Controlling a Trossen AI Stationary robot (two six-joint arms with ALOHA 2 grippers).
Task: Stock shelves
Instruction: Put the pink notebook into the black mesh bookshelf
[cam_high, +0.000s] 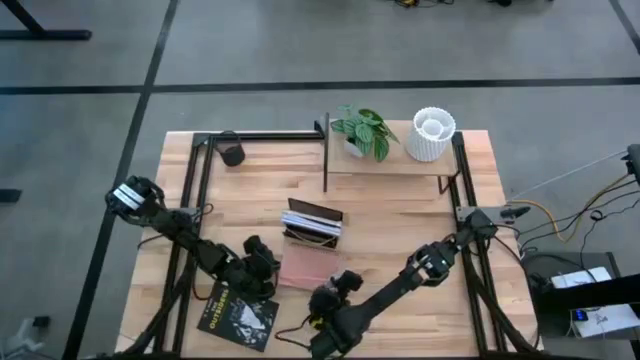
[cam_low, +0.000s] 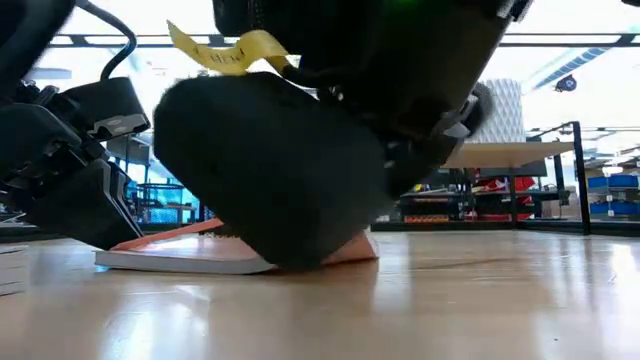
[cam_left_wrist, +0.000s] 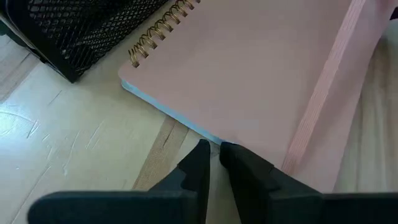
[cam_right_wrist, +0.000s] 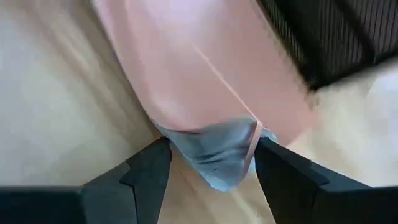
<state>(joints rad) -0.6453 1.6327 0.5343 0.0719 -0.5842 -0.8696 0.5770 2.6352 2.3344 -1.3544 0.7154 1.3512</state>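
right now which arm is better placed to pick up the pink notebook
Right: its end effector is open with the pink notebook corner between its fingers. The left end effector is shut, only nosing the notebook's edge.

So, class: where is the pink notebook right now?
In the high view the pink notebook lies flat on the table's near middle, just before the book rack, between the left pincer and right pincer.

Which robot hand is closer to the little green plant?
The right gripper, though neither is close. The plant stands on the shelves at the table's far side; both grippers are down by the pink notebook, the left gripper slightly farther off.
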